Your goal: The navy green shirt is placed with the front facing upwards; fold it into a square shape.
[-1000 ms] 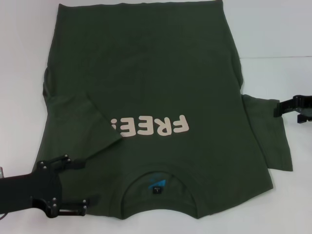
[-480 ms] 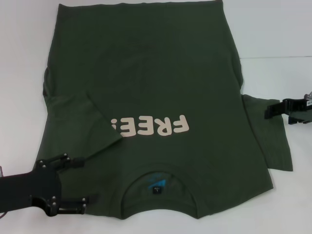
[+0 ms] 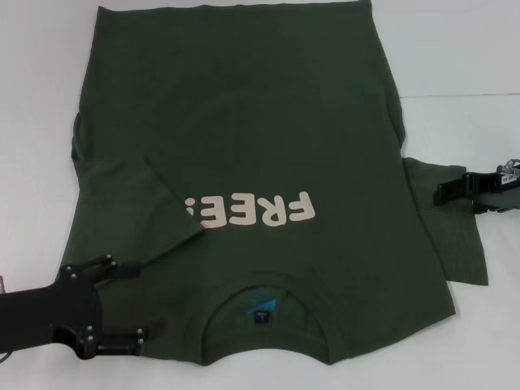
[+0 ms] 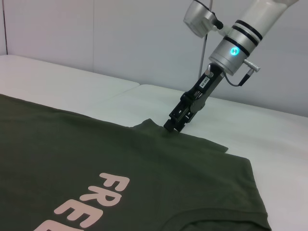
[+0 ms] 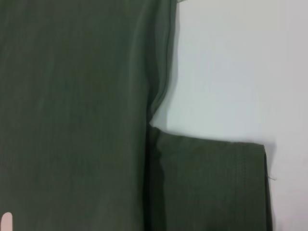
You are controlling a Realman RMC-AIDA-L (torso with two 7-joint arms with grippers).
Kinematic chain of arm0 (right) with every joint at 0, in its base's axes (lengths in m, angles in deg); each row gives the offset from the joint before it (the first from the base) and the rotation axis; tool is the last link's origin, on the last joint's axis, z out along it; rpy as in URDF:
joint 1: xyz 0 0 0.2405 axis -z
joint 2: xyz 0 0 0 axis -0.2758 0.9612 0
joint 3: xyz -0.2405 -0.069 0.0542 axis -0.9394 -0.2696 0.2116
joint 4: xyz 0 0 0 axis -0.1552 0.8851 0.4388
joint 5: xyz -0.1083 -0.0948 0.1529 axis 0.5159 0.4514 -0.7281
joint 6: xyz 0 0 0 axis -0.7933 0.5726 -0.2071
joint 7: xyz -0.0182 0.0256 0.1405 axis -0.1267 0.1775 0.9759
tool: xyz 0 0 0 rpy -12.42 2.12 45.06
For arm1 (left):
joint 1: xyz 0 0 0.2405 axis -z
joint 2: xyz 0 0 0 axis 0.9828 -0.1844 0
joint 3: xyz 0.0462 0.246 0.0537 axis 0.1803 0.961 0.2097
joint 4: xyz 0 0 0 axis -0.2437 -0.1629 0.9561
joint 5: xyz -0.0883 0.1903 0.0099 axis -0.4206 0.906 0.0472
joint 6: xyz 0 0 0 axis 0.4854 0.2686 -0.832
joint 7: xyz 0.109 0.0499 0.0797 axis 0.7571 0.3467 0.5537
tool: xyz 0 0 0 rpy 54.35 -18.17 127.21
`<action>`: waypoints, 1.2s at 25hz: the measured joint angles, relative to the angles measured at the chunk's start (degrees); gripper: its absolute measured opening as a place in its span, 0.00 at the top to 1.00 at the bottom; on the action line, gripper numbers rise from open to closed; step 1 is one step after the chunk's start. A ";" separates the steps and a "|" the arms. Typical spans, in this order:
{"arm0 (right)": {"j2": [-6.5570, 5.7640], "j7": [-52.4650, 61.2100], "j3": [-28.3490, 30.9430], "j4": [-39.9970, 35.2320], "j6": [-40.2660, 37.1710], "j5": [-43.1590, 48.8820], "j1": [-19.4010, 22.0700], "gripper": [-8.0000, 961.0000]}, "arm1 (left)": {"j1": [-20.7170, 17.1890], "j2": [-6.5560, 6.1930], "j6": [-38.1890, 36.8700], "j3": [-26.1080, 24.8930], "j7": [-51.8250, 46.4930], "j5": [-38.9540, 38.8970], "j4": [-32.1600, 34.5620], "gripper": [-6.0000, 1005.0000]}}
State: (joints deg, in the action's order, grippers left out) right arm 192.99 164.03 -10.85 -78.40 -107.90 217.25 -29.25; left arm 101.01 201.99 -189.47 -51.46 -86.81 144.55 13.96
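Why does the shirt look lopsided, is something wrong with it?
Nothing is damaged. The shirt looks uneven because one sleeve is already folded in over the chest, covering the end of the print, while the other sleeve lies flat on the table, with the right tool over it.

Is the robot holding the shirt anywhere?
No. The right end effector sits at the sleeve edge of the shirt; the left end effector is open.

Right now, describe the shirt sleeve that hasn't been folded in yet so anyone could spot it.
Find the navy green shirt spread on the white table. On the robot's right side, one sleeve sticks out flat beyond the body, under the right gripper. The other sleeve lies folded over the chest.
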 joint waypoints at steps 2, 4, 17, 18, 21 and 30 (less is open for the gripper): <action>0.01 0.00 -0.05 0.01 0.01 0.09 0.03 0.17 | 0.06 0.00 0.02 0.00 -0.03 0.00 0.04 0.05; 0.00 0.00 -0.08 0.02 0.01 0.27 0.07 0.17 | 0.10 -0.03 0.05 0.00 -0.12 0.00 0.06 0.05; -0.04 0.01 -0.24 0.02 -0.05 0.37 0.36 0.17 | 0.32 -0.08 0.09 0.01 -0.42 -0.08 0.16 0.05; -0.02 0.01 -0.27 0.02 -0.04 0.37 0.35 0.17 | 0.36 -0.08 0.09 0.00 -0.42 -0.08 0.15 0.05; 0.02 0.00 -0.32 0.09 -0.04 0.37 0.26 0.17 | 0.46 -0.08 0.11 0.00 -0.44 -0.08 0.10 0.05; 0.01 0.01 -0.36 0.69 0.09 0.08 -0.02 0.17 | 0.59 -0.08 0.65 0.01 -0.54 -0.04 -0.02 0.05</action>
State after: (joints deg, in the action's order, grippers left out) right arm 192.99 164.04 -11.21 -77.70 -107.81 217.34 -29.27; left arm 101.60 201.91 -188.81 -51.45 -87.36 144.51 13.95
